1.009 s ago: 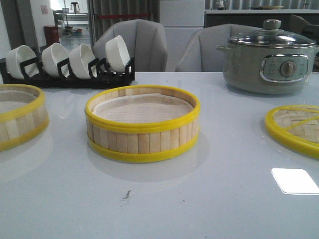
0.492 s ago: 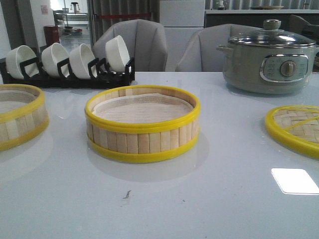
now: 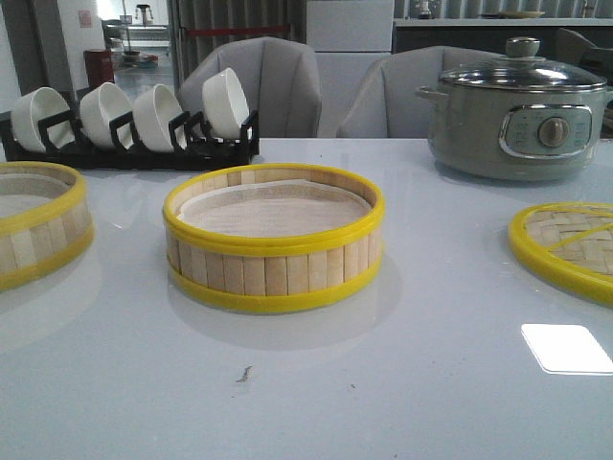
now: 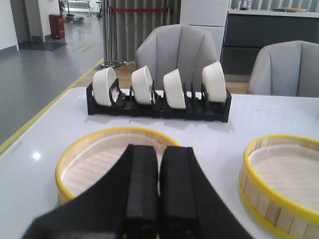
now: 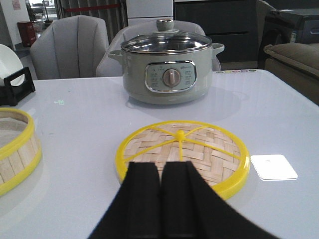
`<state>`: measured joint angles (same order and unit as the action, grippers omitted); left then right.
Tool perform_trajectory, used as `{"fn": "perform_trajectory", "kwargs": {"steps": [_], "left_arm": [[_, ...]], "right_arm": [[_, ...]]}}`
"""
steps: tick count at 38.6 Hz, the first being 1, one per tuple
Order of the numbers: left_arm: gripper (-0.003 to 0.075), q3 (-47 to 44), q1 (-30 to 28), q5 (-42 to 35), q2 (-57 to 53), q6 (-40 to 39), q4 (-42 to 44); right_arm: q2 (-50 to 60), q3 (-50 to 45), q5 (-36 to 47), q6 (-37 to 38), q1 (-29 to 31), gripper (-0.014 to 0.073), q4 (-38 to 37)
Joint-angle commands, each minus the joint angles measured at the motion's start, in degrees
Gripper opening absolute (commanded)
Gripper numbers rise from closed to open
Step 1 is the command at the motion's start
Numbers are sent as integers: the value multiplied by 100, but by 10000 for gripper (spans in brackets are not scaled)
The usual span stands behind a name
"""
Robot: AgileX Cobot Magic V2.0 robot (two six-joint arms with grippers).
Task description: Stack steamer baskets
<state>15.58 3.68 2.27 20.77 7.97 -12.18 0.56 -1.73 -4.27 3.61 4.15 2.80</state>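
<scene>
Low front view across table (image 3: 431, 402) — wrist views forward, sharing it

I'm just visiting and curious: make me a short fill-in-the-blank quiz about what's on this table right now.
1. The rack behind the baskets holds ____ white bowls.
2. The middle steamer basket is lined with ____ paper.
3. The woven lid lies in front of the grey ____ with the glass cover.
4. The left gripper has its fingers pressed ____.

Missing words: four; white; cooker; together
</scene>
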Motion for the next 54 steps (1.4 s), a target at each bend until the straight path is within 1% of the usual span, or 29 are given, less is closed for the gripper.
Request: {"fn": "perform_trajectory", "kwargs": {"steps": [1, 3, 9, 12, 15, 17, 22, 32, 37, 54], "left_arm": [[85, 1287, 54, -227, 1100, -2, -24], [85, 1994, 43, 198, 1704, -2, 147], [85, 4423, 43, 1990, 3153, -2, 714], [85, 5358, 43, 2799, 3765, 7, 857], [85, 6000, 43, 3279, 4237, 7, 892], [85, 6254, 43, 3525, 4457, 7, 903], [85, 6455, 43, 3742, 4757, 7, 900], [85, 6410, 132, 3533, 4882, 21, 867], [85, 6410, 132, 3507, 4983, 11, 481], [85, 6410, 132, 3508, 5036, 11, 480]], "right_arm": [[124, 88, 468, -72, -8, 47, -55], [124, 88, 468, -72, -8, 47, -55], [124, 88, 468, -72, -8, 47, -55], [124, 88, 468, -72, -8, 47, -55], [124, 88, 468, -72, -8, 47, -55], [124, 88, 468, -72, -8, 47, -55], [124, 88, 468, -72, -8, 47, -55], [124, 88, 468, -72, -8, 47, -55], [124, 88, 468, -72, -8, 47, -55], [124, 88, 468, -72, -8, 47, -55]]}}
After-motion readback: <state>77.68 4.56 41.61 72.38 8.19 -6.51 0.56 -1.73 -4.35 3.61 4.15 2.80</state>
